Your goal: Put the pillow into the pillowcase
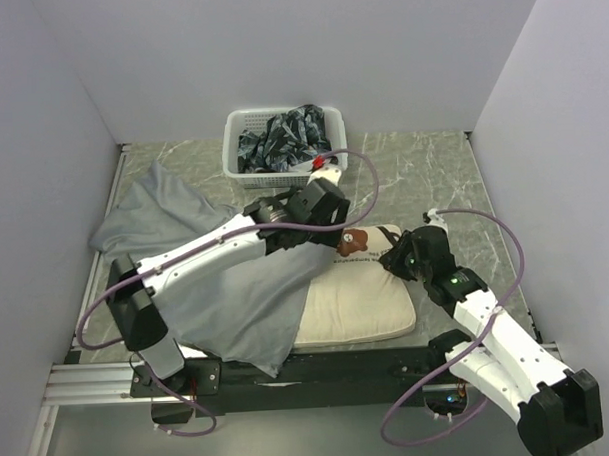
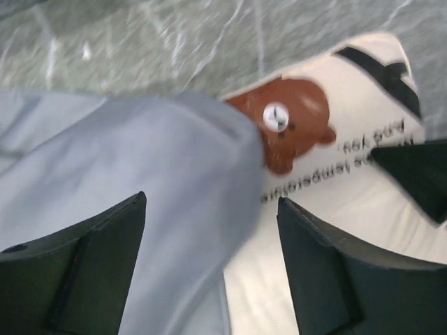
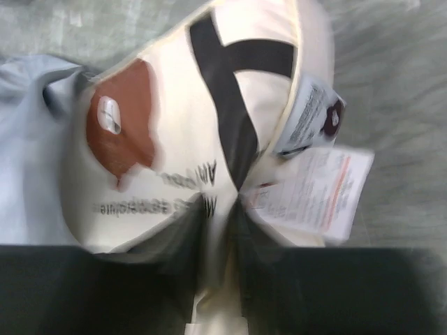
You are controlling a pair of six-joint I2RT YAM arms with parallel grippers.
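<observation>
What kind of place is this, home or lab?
Probably a lab test cell: plain white partitions box in a marble-patterned tabletop, an aluminium rail runs along its near edge.

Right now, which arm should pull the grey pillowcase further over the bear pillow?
Left, probably. The left pincer hangs open right over the pillowcase edge beside the bear print; the right pincer is pinching the pillow near its tags.
</observation>
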